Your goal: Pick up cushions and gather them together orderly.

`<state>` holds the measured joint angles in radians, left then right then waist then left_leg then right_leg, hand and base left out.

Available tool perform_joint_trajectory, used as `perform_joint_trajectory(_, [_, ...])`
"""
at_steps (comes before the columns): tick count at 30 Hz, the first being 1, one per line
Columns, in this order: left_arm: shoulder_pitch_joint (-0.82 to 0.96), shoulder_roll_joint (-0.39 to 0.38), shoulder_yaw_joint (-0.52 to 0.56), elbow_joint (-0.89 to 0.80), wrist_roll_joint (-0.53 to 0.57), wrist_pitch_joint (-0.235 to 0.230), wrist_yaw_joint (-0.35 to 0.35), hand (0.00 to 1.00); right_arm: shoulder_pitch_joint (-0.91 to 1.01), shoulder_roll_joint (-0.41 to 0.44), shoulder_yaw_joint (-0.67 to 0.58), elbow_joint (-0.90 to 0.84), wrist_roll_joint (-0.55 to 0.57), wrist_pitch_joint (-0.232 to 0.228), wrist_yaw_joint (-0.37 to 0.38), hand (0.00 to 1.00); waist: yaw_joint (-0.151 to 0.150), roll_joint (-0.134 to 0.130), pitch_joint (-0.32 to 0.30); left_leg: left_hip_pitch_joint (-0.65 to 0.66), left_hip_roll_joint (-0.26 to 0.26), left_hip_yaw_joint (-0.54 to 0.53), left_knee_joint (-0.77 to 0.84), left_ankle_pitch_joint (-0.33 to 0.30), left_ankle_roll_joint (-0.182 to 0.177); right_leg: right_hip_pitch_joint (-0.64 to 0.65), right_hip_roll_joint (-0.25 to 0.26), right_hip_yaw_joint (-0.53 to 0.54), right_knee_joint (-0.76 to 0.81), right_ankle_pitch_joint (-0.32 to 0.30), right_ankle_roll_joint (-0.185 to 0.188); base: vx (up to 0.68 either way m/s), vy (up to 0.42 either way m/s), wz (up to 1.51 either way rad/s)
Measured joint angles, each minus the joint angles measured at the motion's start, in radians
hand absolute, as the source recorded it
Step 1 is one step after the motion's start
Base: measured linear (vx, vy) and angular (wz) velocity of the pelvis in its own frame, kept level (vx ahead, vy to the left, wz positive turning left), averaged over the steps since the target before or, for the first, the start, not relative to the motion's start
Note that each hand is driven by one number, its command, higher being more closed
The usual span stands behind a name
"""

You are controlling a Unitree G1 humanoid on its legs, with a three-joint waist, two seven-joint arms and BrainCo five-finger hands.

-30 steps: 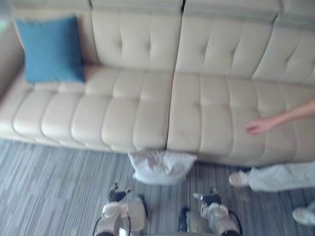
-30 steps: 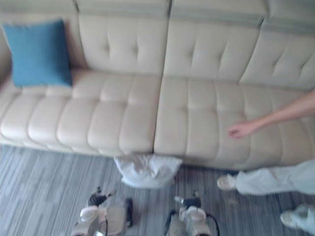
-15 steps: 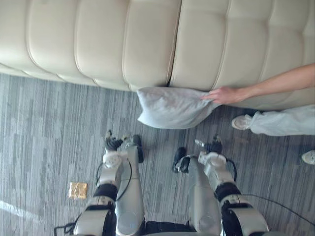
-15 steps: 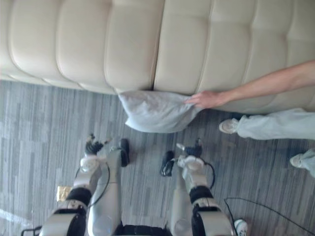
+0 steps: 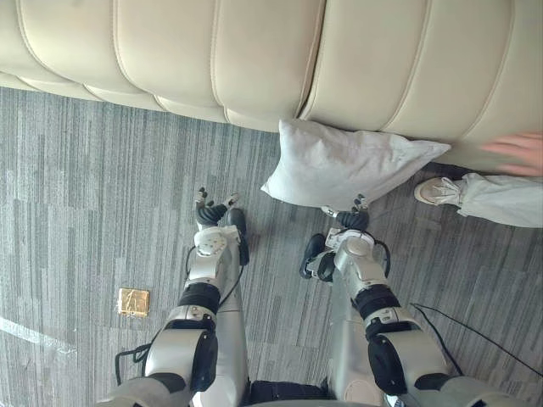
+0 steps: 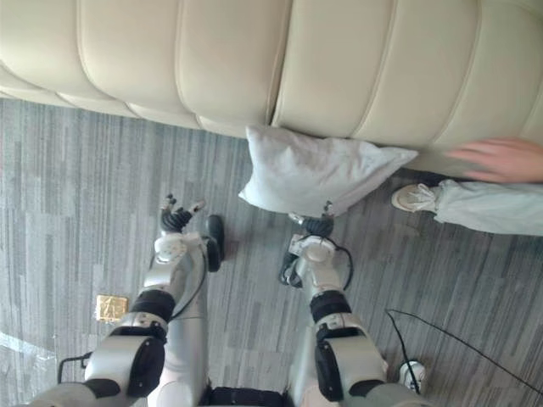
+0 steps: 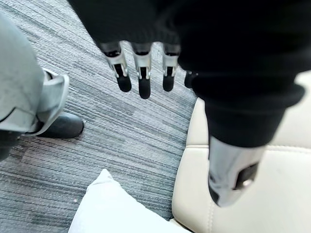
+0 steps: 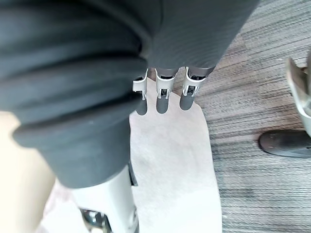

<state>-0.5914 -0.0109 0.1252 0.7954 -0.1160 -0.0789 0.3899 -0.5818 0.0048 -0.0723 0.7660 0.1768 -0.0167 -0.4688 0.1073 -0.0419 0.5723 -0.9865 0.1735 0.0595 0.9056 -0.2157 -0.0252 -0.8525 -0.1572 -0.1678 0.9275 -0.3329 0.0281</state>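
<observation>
- The white cushion (image 5: pixel 348 165) is lying on the floor (image 5: pixel 85 186) against the sofa (image 5: pixel 254 59), just past my right hand (image 5: pixel 349 222).
- Its fingers (image 8: pixel 163 102) and those of my left hand (image 5: pixel 210 212) are hanging straight, holding nothing.
- I should be clasping both cushion sides evenly.

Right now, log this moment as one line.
cushion: on carpet, against sofa front | left hand: open, over carpet | right hand: open, at cushion's near edge | person's hand: by sofa edge

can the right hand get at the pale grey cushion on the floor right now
Probably yes. The right hand hangs open right at the near edge of the pale grey fabric cushion, nothing between them. A person's hand is by its far corner, not touching.
</observation>
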Motion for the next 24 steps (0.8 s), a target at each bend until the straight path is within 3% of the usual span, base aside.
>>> perform_joint_trajectory(10, [0.194,-0.028,-0.007,-0.089,0.02,0.0,-0.004,0.0,0.206,0.003,0.003,-0.017,-0.005,-0.018,0.023,0.0,-0.003,0.0,-0.003,0.292,-0.005,0.044,-0.182,0.028,-0.012,0.269,0.012,0.003,-0.182,0.043,0.002,0.01,-0.022,-0.02])
perform_joint_trajectory(16, [0.382,0.002,-0.038,-0.155,0.03,0.005,-0.048,0.0,0.415,-0.015,-0.007,-0.123,-0.024,-0.019,0.07,0.0,-0.004,-0.003,-0.012,0.556,-0.026,0.083,-0.37,0.063,-0.026,0.509,0.02,0.006,-0.351,0.075,0.007,0.08,-0.028,-0.04])
perform_joint_trajectory(19, [0.471,0.022,-0.047,-0.154,0.036,0.006,-0.073,0.0,0.515,-0.012,-0.053,-0.119,-0.03,-0.02,0.094,0.0,-0.003,-0.01,-0.066,0.65,-0.031,0.097,-0.467,0.084,-0.038,0.598,0.035,0.007,-0.455,0.1,0.011,0.15,-0.026,-0.07])
perform_joint_trajectory(24, [0.582,0.028,-0.025,-0.016,0.088,0.011,-0.114,0.0,0.66,-0.005,-0.128,-0.026,-0.048,-0.012,0.131,0.0,-0.006,-0.013,-0.253,0.772,-0.035,0.127,-0.569,0.092,-0.043,0.73,0.049,0.004,-0.603,0.13,0.022,0.21,-0.016,-0.1])
